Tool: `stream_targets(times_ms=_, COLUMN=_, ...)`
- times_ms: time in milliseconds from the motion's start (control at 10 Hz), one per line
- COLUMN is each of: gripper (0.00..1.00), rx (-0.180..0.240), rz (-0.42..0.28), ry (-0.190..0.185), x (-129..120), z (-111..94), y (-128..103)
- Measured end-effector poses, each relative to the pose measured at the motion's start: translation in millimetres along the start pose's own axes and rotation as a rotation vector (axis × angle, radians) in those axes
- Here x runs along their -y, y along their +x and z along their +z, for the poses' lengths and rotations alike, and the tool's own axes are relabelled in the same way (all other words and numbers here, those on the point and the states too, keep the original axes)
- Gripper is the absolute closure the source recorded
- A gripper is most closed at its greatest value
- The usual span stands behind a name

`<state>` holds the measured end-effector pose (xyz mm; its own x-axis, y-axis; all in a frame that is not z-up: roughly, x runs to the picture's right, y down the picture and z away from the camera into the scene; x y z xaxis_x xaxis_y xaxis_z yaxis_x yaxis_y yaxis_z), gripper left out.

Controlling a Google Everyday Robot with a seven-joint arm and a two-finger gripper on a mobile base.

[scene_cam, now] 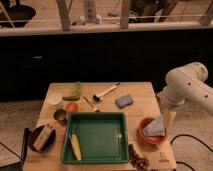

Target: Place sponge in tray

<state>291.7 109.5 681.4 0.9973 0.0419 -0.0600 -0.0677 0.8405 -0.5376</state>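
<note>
Beyond the far right corner of the tray [95, 115], the sponge [124, 101] lies flat on the bench [142, 94]. Right of the tray, past the orange bowl [141, 133], the gripper [169, 119] hangs, jaws open and empty.

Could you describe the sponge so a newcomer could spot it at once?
On the wooden table, look beyond the green tray's far right corner, left of the gripper at the table's right edge. The sponge is the flat blue-grey pad, unlike the peaked pale cloth in the orange bowl.
</note>
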Motion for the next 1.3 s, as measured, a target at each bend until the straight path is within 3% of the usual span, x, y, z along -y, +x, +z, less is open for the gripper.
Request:
stream_targets(times_ms=400, gripper=0.12, rx=0.0, rz=0.0, ry=0.0, x=0.0, z=0.0, y=0.0)
stream_targets(times_ms=600, gripper=0.18, rx=-0.002, rz=-0.002, ry=0.005, x=1.4, z=1.5, y=-0.7)
stream_targets(times_ms=900, gripper=0.2, rx=-0.002, rz=-0.04, ry=0.032, x=19.8, z=13.5, y=-31.2)
stream_targets(times_ms=1300, gripper=0.2, rx=0.003, rz=-0.068, ry=0.051, x=30.1, z=23.4, y=-39.4)
